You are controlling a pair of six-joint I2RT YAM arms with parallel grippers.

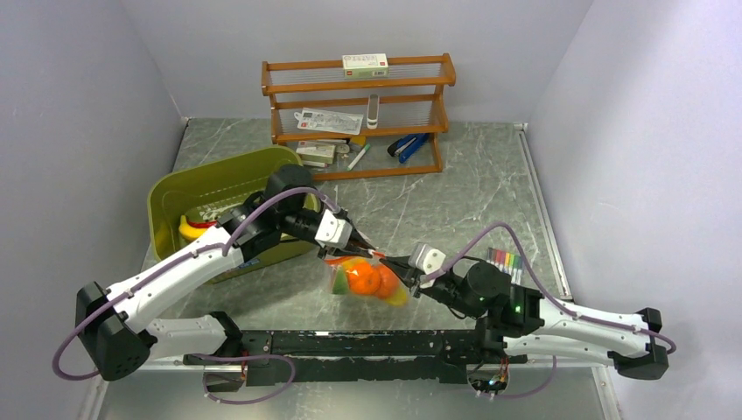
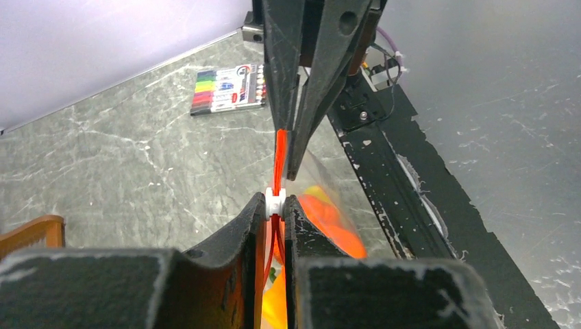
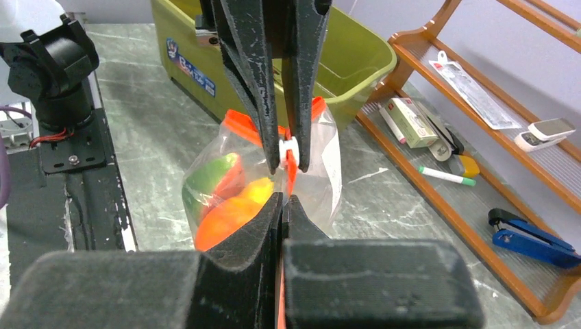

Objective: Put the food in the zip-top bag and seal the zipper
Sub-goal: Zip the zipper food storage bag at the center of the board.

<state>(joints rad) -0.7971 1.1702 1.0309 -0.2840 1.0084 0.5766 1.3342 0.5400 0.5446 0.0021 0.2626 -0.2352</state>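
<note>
My left gripper (image 2: 275, 205) pinches the zipper (image 2: 279, 149) at its white tab, and my right gripper (image 3: 282, 203) is clamped on the orange-red strip next to it. The clear zip-top bag (image 3: 325, 161) hangs between them just beside the green tub (image 1: 175, 197), bulging with glossy orange, yellow and green food (image 3: 226, 205).

The left arm (image 1: 175, 267) rises from the lower left of the frame, bends at the elbow and reaches down to the centre. There the left gripper (image 1: 374, 255) is pinched tight on the zipper (image 2: 279, 154). The right arm (image 1: 569, 319) stretches low from the lower right, the right gripper (image 1: 398, 262) clamped on the same strip, tips close to the left's.
</note>
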